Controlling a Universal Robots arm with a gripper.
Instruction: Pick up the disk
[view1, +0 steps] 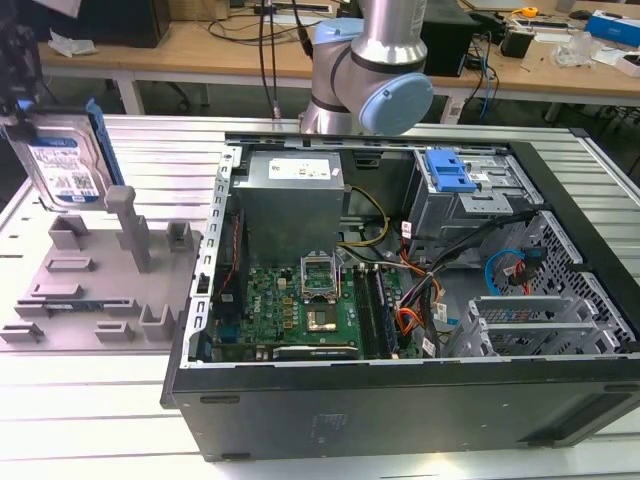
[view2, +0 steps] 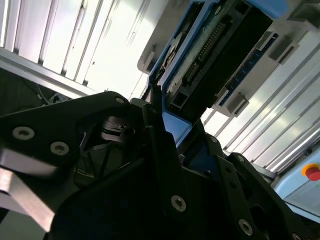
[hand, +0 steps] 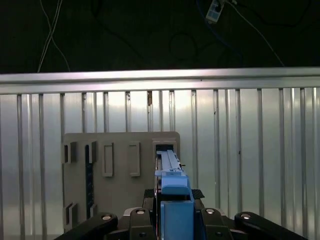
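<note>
The disk (view1: 62, 165) is a silver hard drive with a white-and-blue label and blue side rails. In the exterior view it stands on edge at the far left, its lower edge just over the back of the grey slotted tray (view1: 95, 290). My gripper (view1: 22, 95) is shut on its upper end. In the first wrist view the disk (hand: 169, 167) shows edge-on between the black fingers (hand: 135, 217), over a slot of the tray (hand: 117, 172). In the second wrist view the disk (view2: 220, 47) reaches out from the gripper (view2: 170, 132), which is clamped on its blue rail.
An open computer case (view1: 400, 290) takes up the middle and the exterior view's right of the ribbed metal table (view1: 90, 420). It holds a blue bracket (view1: 449, 170) near its far side. The arm's base (view1: 372, 70) rises behind the case. Cluttered benches stand beyond.
</note>
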